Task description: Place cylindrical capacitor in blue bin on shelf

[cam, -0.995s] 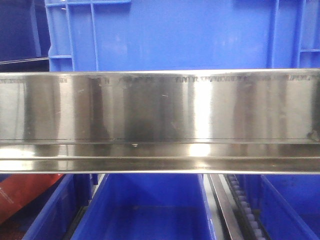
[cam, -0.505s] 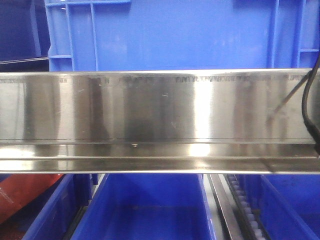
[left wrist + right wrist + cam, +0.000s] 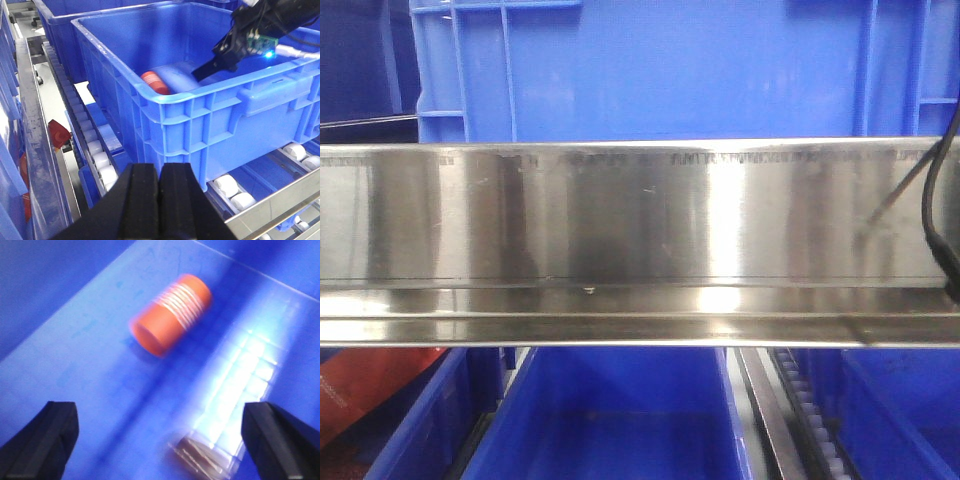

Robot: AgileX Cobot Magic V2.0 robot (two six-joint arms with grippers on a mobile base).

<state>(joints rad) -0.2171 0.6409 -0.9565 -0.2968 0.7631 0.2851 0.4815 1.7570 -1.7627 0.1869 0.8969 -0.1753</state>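
Front view: the camera is looking straight and level at the shelf (image 3: 640, 220), very near; its steel front rail is filling the middle band of the frame, with blue bins above and below.
Left wrist view: the camera is sitting behind the left gripper (image 3: 159, 200) at the bottom centre, looking forward and slightly down at the blue bin (image 3: 210, 115) from its outer corner, quite near.
Right wrist view: the camera is looking steeply down into a bin, close to the floor; the right gripper (image 3: 160, 435) fingertips are showing in the lower corners.
Shared part: both wrist views are showing the cylindrical capacitor (image 3: 170, 315) (image 3: 155, 82) lying in the bin; the left wrist view is also catching the right arm in the upper right.
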